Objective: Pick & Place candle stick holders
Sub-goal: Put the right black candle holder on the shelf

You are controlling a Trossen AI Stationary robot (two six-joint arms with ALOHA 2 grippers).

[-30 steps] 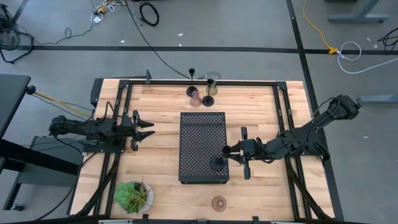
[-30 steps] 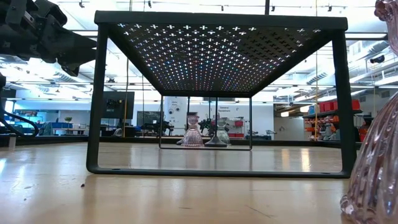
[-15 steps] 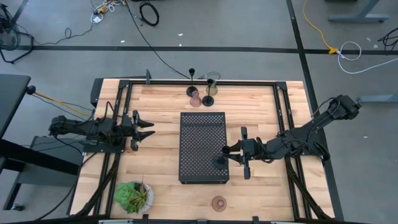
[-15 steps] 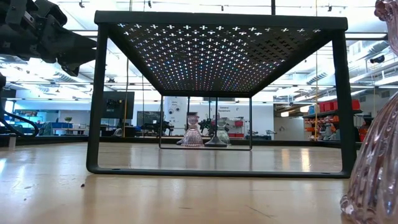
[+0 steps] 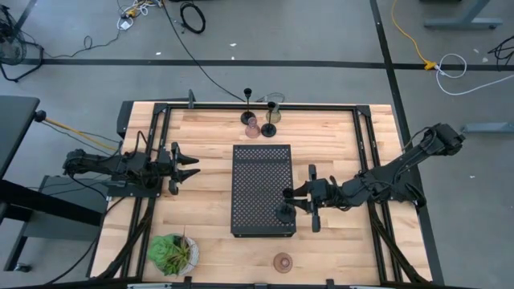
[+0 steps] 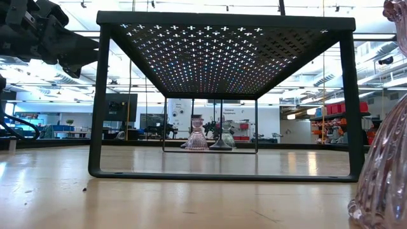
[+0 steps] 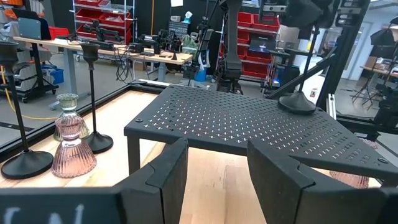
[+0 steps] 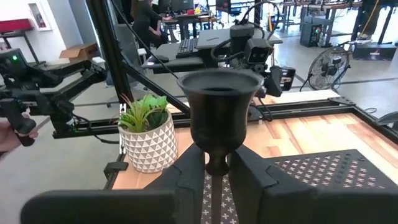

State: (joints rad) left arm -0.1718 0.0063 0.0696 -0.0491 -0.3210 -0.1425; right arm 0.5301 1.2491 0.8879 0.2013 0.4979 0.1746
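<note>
Right gripper [image 5: 299, 197] clamped on stem of black stemmed candle stick holder [image 8: 218, 121], fingers [image 8: 188, 177] pinching just under the cup; grip high on the stem, probably to keep it upright. Round base [image 5: 283, 212] over near-right corner of black perforated tray [image 5: 261, 160], apparently resting on it; contact not certain from above. Left gripper [image 7: 214, 171] parked at table's left side, fingers spread, holding nothing. Two more black stemmed holders [image 5: 248, 94], pinkish glass holder [image 5: 252, 128] and olive one [image 5: 270, 129] grouped at far edge. Brownish glass holder [image 5: 282, 262] alone at near edge, well to the right of leafy plant [image 5: 171, 252].
</note>
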